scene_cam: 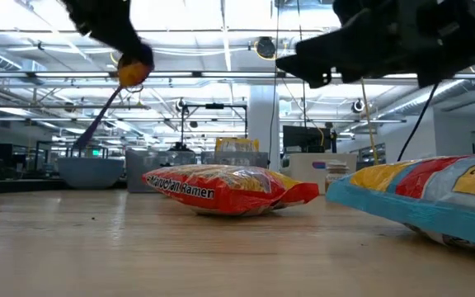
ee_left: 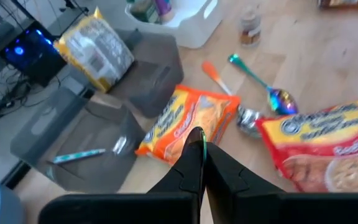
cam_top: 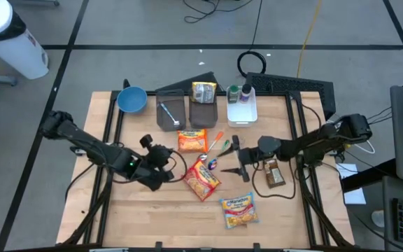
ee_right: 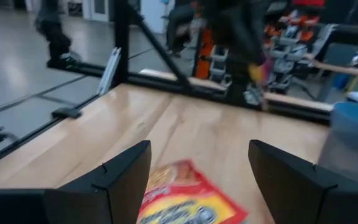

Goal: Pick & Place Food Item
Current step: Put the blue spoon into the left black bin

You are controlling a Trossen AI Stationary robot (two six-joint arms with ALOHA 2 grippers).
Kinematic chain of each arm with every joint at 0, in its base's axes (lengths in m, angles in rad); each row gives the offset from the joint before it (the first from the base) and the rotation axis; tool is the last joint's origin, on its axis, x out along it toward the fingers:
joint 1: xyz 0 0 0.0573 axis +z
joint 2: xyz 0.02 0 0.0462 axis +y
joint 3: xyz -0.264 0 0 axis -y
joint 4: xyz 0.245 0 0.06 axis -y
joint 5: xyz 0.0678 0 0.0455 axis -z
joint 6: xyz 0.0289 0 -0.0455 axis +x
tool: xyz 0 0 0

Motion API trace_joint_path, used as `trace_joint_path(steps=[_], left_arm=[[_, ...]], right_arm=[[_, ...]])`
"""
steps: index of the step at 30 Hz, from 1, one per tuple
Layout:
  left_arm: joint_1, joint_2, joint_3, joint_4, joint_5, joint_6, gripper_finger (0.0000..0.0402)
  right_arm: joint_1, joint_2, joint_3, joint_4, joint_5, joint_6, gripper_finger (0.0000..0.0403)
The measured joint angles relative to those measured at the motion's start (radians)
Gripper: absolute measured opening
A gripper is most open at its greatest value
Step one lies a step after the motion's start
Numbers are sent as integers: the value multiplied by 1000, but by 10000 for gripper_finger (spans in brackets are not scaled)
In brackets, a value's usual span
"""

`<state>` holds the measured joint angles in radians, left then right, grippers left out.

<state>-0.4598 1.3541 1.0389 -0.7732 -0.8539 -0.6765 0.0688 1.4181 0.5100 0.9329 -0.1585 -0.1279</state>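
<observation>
arms: dark, jointed | left hand (ee_left: 201, 155): black tapered fingers | cables: black

Centre of the frame: a red and yellow ramen packet (scene_cam: 221, 188) lying flat on the wooden table (scene_cam: 138, 247). At right, close and large, a second packet (scene_cam: 435, 198) with a blue edge. Behind at left, a bowl (scene_cam: 91, 172); dark arm parts across the top.

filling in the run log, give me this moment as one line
left gripper: shut, holding a rainbow-coloured utensil, beside red ramen packet | right gripper: open, empty, above that packet | orange ramen packet: on wooden table
</observation>
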Motion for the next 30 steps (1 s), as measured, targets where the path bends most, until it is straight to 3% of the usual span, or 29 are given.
trace_joint_path(steps=[4,8,14,20,30], left_arm=[[-3,-80,-145,187,4,29,6],[-2,-182,-278,460,50,182,6],[32,-312,-460,807,179,370,6],[82,-349,-604,1188,341,515,6],[148,-346,-628,1333,533,581,6]], right_arm=[[-38,8,30,-5,-3,6,265],[-63,74,73,-17,-71,11,265],[-78,227,184,11,-133,31,265],[-79,409,275,159,-135,65,265],[-66,567,445,239,-186,120,265]])
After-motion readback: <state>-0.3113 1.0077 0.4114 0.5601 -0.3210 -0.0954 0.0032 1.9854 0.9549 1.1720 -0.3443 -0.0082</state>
